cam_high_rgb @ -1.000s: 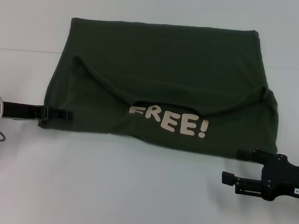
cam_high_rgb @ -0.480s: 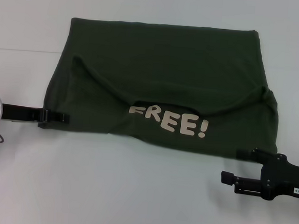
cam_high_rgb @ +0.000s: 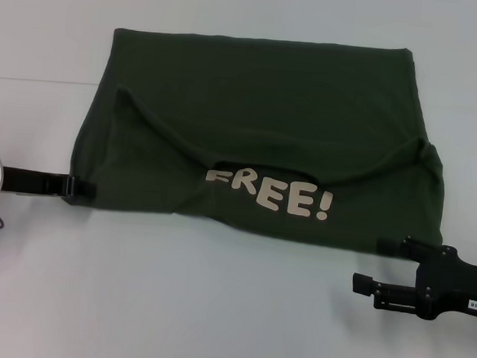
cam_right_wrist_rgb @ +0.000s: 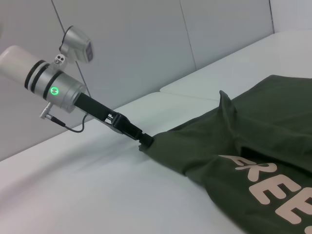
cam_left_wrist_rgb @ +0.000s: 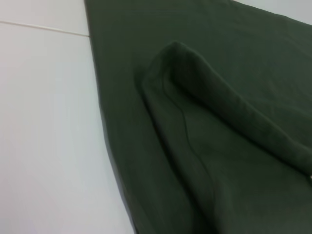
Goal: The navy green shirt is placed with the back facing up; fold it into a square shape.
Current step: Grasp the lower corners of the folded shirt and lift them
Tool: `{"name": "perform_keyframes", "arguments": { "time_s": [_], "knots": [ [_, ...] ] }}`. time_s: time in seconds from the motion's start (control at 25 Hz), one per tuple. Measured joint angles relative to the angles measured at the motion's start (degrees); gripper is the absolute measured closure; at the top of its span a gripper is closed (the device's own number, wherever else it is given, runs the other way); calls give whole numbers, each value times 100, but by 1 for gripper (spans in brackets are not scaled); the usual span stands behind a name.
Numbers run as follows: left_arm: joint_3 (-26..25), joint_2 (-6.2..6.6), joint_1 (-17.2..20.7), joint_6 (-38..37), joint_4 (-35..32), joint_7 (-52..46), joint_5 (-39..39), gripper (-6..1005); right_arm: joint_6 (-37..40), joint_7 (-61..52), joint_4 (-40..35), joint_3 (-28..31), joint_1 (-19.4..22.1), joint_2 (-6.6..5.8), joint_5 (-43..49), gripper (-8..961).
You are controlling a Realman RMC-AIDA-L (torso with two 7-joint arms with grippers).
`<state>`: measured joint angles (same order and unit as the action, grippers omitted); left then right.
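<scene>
We see the navy green shirt (cam_high_rgb: 258,139) lying on a white table (cam_high_rgb: 172,305), partly folded: its near portion is turned over onto the rest, so the pale "FREE!" lettering (cam_high_rgb: 268,194) shows along the near edge, close to the middle. The fold makes a wide, shallow curve across the cloth, with raised corners at either side. The far edge lies straight and flat.

Our left gripper (cam_high_rgb: 81,188) sits low at the shirt's near left corner, touching the cloth edge. From the right wrist view its black tip (cam_right_wrist_rgb: 145,140) meets the corner of the fabric, but we cannot tell whether the fingers are clamped on it or merely against it. Behind the tip we see the silver wrist with a green light (cam_right_wrist_rgb: 54,90) and a thin cable trailing from it.

Our right gripper (cam_high_rgb: 372,287) hovers at the shirt's near right corner, one finger over the cloth and the other over bare table, its two black fingers spread and holding nothing.

The table is smooth and matte, with a thin seam (cam_high_rgb: 32,79) running across it at the left, level with the shirt's far half. Beyond it, in the right wrist view, stands a plain pale panelled wall (cam_right_wrist_rgb: 146,44).
</scene>
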<state>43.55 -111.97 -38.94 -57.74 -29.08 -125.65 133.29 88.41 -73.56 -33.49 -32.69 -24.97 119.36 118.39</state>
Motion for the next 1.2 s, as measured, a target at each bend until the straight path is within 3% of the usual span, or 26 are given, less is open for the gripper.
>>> {"name": "perform_keyframes", "arguments": {
  "time_s": [0.24,0.32,0.64,1.2],
  "knots": [
    [23,-18,-17,-49,-1,15,24,865,-14,0,0,0,-15,0,0,6],
    [60,-18,-17,-56,-3,21,24,1000,-17,-1,0,0,-21,0,0,6],
    [137,-12,-17,-85,-23,32,23,1001,-25,-1,0,0,-26,0,0,7],
    [28,148,91,-442,-117,-292,271,1001,26,-151,-50,0,-26,-29,0,6]
  ]
}}
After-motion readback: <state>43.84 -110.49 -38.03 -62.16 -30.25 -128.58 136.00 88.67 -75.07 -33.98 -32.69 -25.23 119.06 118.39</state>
